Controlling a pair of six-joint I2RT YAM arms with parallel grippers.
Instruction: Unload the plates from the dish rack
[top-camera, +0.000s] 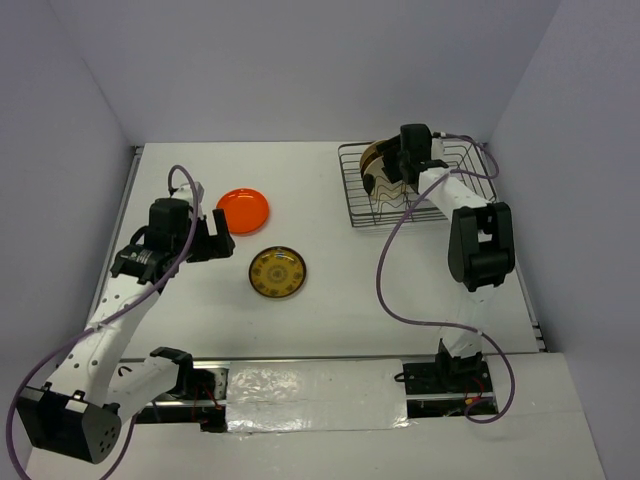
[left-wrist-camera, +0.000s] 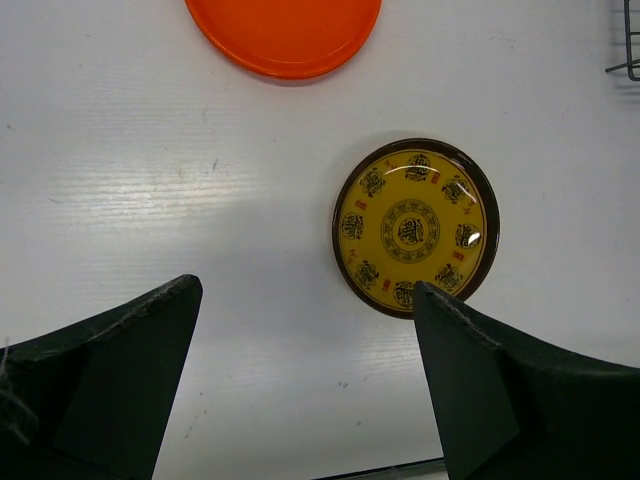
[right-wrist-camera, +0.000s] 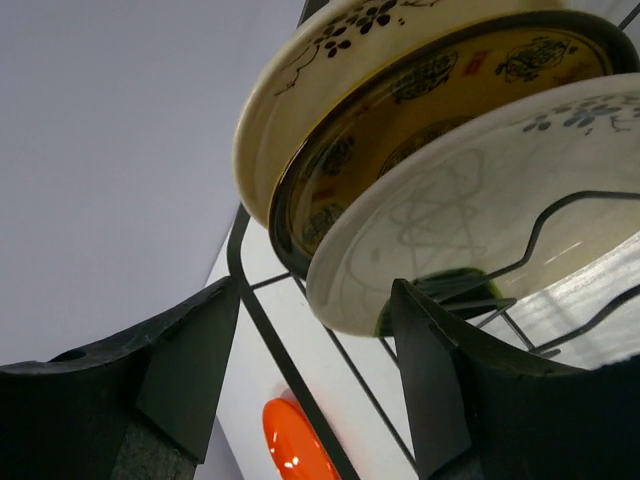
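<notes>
The two dark fingers of the right gripper (right-wrist-camera: 312, 300) fill the bottom of its wrist view, spread wide and gripping nothing, with the lower rim of a glossy cream round plate (right-wrist-camera: 470, 200) just above the gap. Close behind it lean a dark brown plate with yellow-gold pattern (right-wrist-camera: 400, 100) and a second cream plate with dark flower sprigs (right-wrist-camera: 300, 90), all standing in the thin dark wire dish rack (top-camera: 343, 180) at the far right corner of the white bench (top-camera: 330, 320). Packed this tightly, a closing pinch could catch two rims, or a finger could snag a wire divider and tip the stack. A plain bright orange plate (top-camera: 243, 209) and a yellow patterned brown-rimmed plate (top-camera: 277, 272) lie flat toward the left side, near the left gripper (left-wrist-camera: 305, 290), which is open and empty. From above, the right wrist partly hides the racked plates. Their feet and right edges are cut off in the wrist view, so the count is uncertain.
</notes>
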